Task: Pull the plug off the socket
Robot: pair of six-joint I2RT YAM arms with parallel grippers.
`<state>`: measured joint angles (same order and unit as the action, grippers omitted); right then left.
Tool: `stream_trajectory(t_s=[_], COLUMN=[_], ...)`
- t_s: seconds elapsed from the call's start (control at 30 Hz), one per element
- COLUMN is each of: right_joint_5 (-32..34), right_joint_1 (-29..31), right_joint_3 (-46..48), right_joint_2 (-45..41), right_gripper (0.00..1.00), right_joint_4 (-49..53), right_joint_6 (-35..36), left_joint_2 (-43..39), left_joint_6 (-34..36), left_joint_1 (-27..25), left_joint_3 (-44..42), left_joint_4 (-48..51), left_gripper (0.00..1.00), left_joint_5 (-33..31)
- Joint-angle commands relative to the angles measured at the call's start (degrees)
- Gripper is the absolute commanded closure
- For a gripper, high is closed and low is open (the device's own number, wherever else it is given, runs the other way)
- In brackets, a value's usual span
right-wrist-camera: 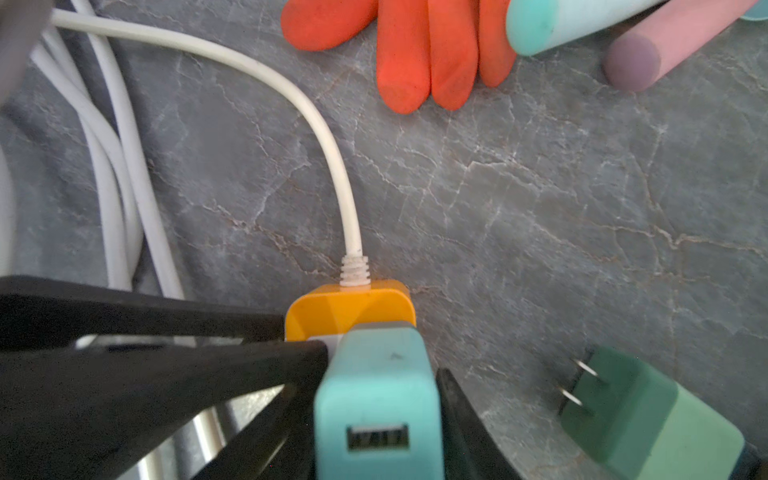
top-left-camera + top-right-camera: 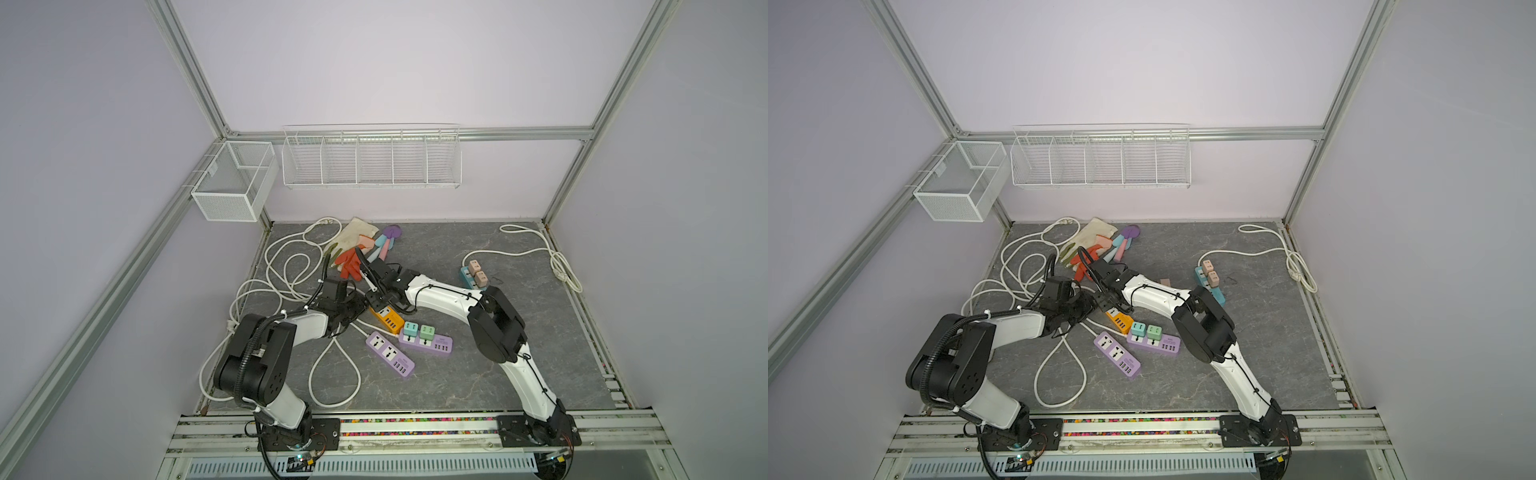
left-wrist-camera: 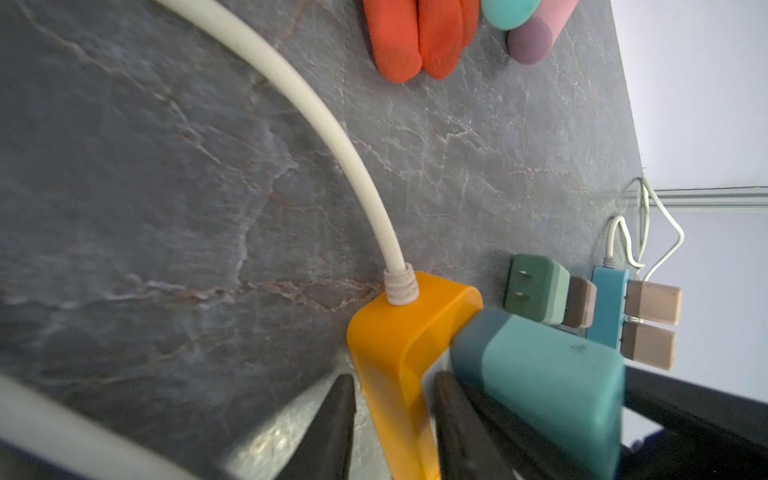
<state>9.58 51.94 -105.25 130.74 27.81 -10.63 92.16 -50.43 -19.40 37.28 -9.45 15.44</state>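
Orange power strip (image 3: 399, 345): left gripper (image 3: 392, 378) clamped across its sides (bracing it, by appearance). Right gripper (image 1: 382, 365) clenched on the teal plug (image 1: 376, 386), which sits seated in the strip's top face. Step in hand: grasp secured. Next move calls for a straight pull off the strip, no rocking.

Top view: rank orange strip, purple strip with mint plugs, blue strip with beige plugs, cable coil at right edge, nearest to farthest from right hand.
From the right hand, closed on the teal plug:
1. orange strip, right beneath it.
2. purple strip with mint plugs, toward the front.
3. blue strip with beige plugs, right, beyond the arm.
4. cable coil, far right edge.
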Motion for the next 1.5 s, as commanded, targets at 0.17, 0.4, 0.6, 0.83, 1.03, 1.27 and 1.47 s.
stream_trajectory(t_s=[0.17,0.4,0.6,0.83,1.03,1.27,1.47], right_joint_5=[-1.80,-2.73,-1.76,-3.68,-2.29,-2.61,-2.16], right_joint_1=[-0.44,-1.14,-0.64,-1.59,-1.24,-1.35,-1.09], right_joint_3=[-0.74,1.72,2.32,4.95,4.51,4.75,4.36], right_joint_2=[1.18,-0.63,-1.20,-3.09,-3.34,-3.64,-4.30], right_gripper=[0.70,0.77,0.82,0.85,0.87,0.90,0.90], right_joint_4=[0.15,-1.76,-1.95,-4.26,-3.38,-3.91,-3.73], right_joint_6=[0.54,0.83,0.82,0.00,0.88,0.71,1.23], left_joint_2=[1.25,2.77,3.57,3.69,4.46,5.19,4.63], left_joint_6=[0.43,0.51,0.48,-0.18,-0.54,-0.74,-0.83], left_joint_1=[0.20,-0.11,-0.76,-1.00,-1.78,-1.99,-2.11], left_joint_3=[-1.77,-2.43,-2.27,-2.51,-2.48,-2.82,-3.70], left_joint_4=[0.58,0.14,0.81,2.29,2.19,2.63,2.90], left_gripper=[0.68,0.69,0.70,0.71,0.72,0.73,0.73], left_joint_5=[-1.29,-0.84,-1.20,-3.04,-3.42,-4.05,-4.53])
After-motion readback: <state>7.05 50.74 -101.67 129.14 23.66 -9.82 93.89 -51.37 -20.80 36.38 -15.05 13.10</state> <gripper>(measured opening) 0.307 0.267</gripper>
